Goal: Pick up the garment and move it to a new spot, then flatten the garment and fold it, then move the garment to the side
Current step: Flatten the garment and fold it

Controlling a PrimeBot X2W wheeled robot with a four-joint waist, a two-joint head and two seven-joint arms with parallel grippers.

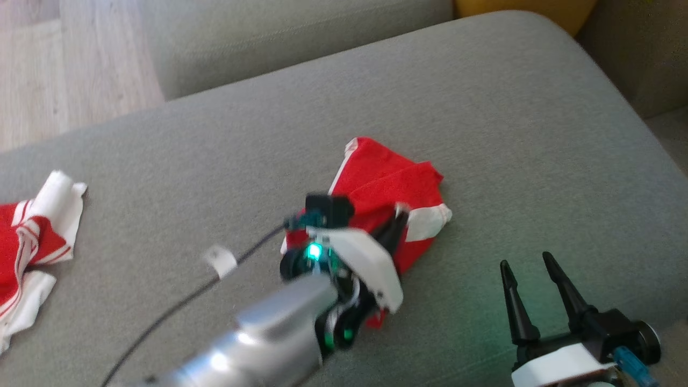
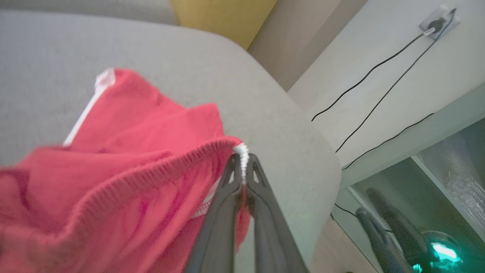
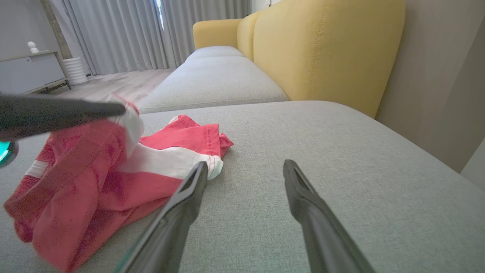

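A red garment (image 1: 387,183) with white trim lies crumpled near the middle of the grey sofa cushion (image 1: 484,107). My left gripper (image 1: 398,215) is shut on its ribbed waistband edge; in the left wrist view the two dark fingers (image 2: 242,167) pinch the white-and-red hem, and the garment (image 2: 125,167) hangs lifted to their left. In the right wrist view the garment (image 3: 94,178) is raised at its left by the other arm's dark finger (image 3: 75,110). My right gripper (image 1: 529,269) stands open and apart from the cloth, to its right, holding nothing; its fingers (image 3: 189,189) point over bare cushion.
Another red and white cloth (image 1: 32,242) lies at the cushion's left end. A second grey seat (image 3: 216,79) and a yellow backrest (image 3: 322,49) lie beyond. Wooden floor (image 1: 54,64) shows at the far left. Cables (image 2: 379,76) run along the wall past the cushion's end.
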